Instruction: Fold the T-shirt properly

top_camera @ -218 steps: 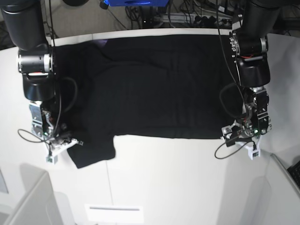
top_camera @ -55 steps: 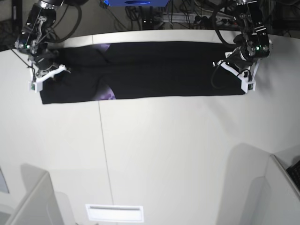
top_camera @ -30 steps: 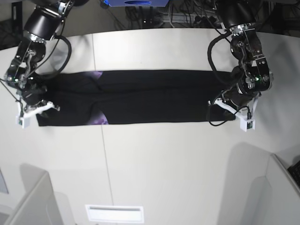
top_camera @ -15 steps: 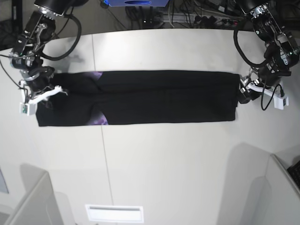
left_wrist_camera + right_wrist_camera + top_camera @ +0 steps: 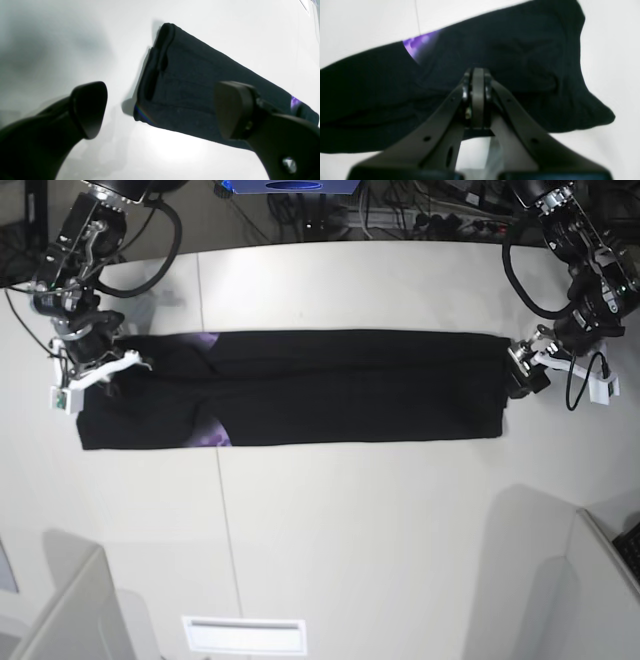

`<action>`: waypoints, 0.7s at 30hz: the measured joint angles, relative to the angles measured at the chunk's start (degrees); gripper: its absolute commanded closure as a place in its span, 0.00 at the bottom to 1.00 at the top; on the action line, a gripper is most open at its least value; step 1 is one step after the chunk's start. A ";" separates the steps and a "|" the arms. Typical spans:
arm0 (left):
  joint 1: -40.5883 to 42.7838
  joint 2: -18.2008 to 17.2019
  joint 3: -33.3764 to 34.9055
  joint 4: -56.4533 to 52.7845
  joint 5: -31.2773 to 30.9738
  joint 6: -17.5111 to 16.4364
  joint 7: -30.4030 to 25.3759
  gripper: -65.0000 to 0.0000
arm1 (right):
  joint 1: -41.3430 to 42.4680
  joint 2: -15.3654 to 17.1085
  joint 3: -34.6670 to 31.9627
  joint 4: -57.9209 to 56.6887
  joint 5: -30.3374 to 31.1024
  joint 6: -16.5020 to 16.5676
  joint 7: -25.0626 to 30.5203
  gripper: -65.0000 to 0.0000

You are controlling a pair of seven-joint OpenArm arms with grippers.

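You are working over a white table (image 5: 350,520), with a clutter of cables and a blue device past its far edge.

Start at your left gripper (image 5: 527,372): its two dark fingers (image 5: 87,107) stand spread wide with nothing between them. In the left wrist view one finger hangs over bare table just off the end of the T-shirt (image 5: 300,388), the other over the cloth, and the folded end lies flat between and below them. A second ago this gripper was already open at that end of the T-shirt; now it has opened a little wider and sits just beside the end, about where it was half a second back.

Your right gripper (image 5: 477,82) is closed tight, jaws pressed together. In the right wrist view its tip lies over black cloth at the other end of the T-shirt, but you cannot tell from that view whether any fabric is caught in it. In the base view it has shifted slightly toward the T-shirt's far edge compared with half a second ago.

The T-shirt lies as a long, narrow black band across the table, flat, between the two grippers. Slivers of purple print (image 5: 212,438) show near the right gripper's end, one at the near edge and one at the far edge. The band has not moved since a second ago.
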 measured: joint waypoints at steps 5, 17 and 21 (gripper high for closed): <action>1.16 -1.49 2.34 -6.86 1.66 -3.58 -5.09 0.00 | -0.59 -0.04 0.00 0.00 0.09 0.00 0.15 1.00; -3.04 -7.26 9.22 -17.33 1.29 -4.07 -10.40 0.00 | -1.66 0.07 0.00 0.00 0.04 0.00 0.15 1.00; -5.51 -7.43 14.64 -18.01 6.86 -4.02 -10.40 0.00 | -1.49 0.11 0.00 0.00 0.04 0.00 0.20 1.00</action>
